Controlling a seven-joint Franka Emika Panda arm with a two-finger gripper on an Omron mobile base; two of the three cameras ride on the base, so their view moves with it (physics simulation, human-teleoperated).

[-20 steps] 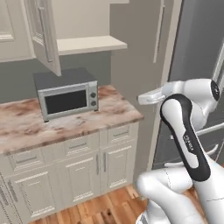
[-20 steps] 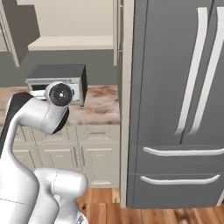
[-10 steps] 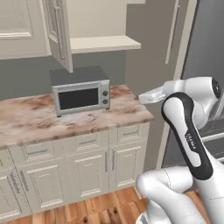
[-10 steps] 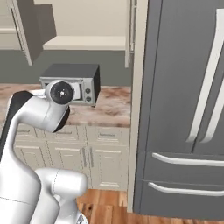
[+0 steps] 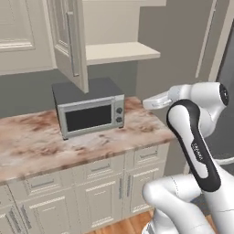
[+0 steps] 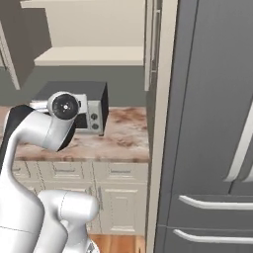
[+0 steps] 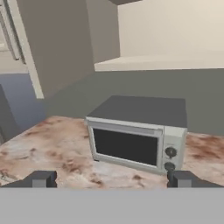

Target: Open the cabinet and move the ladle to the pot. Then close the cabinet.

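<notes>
One tall grey refrigerator (image 6: 212,123) stood past the desk's right end. The cabinet (image 5: 68,41) hung above the marbled desk (image 5: 27,137), its door already swung wide and its bar handle (image 5: 71,43) in reach. A microwave (image 5: 89,112) sat near the desk's back edge. The end effector (image 7: 111,179) was spread wide apart and carried nothing. No ladle could be made out on the cream shelf (image 5: 119,51). Judged by its slender build, it should be light and stiff, best pinched mid-handle.
</notes>
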